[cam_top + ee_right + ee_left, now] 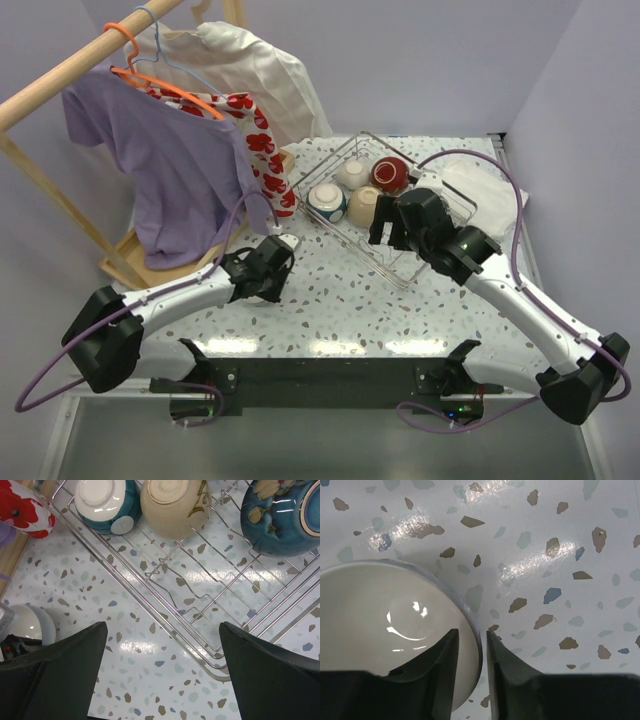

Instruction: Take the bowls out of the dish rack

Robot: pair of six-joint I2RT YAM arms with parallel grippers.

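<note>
A white bowl (380, 630) stands upright on the speckled table, left of the dish rack (402, 280). My left gripper (472, 645) straddles its right rim, one finger inside and one outside, with a thin gap showing beside the rim. The same bowl (27, 622) shows at the left edge of the right wrist view. In the rack lie a teal-banded bowl (102, 502), a beige bowl (172, 505) and a dark blue patterned bowl (280, 515); a white bowl (352, 173) and a dark red bowl (391, 173) sit further back. My right gripper (162, 665) hangs wide open and empty over the rack's near-left edge.
A wooden clothes rail (60, 75) stands at the back left with a purple shirt (170, 170) and a red-flowered cloth (262, 140); its wooden base (125, 255) lies near my left arm. A white cloth (472, 185) lies right of the rack.
</note>
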